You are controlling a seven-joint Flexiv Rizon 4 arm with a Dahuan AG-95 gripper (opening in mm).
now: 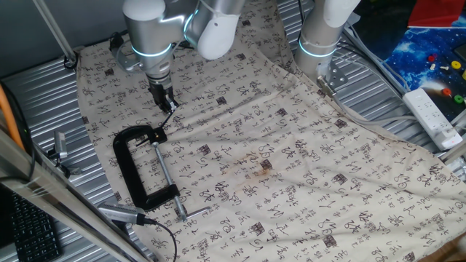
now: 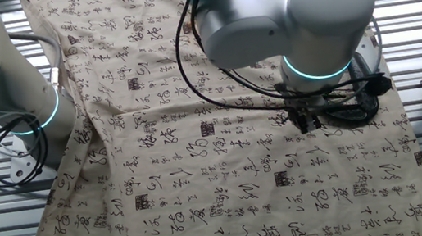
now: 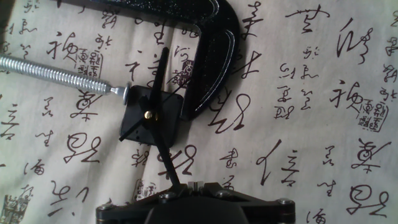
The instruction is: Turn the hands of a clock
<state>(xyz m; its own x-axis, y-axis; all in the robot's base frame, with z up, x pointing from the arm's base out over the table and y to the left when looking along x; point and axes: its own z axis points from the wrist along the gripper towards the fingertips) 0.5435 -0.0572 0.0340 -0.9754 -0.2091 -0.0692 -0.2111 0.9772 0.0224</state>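
The gripper (image 1: 168,103) hangs just above the upper jaw end of the black C-clamp (image 1: 135,171), fingers pointing down at the cloth (image 1: 306,167). In the hand view only the base of the gripper (image 3: 196,202) shows along the bottom edge; the fingers are closed.

The hands (image 3: 157,109) lie directly ahead of the gripper, just beyond it. They are thin black pointers joined at a brass pivot on a small black square block (image 3: 154,118). One long pointer runs from the pivot toward the gripper, its tip near or under the gripper base; another points away from it. A shorter one angles to the lower left.

The block sits in the clamp's jaw, with the silver screw rod (image 3: 59,73) pressing it from the left and the clamp's curved frame touching it on the right.
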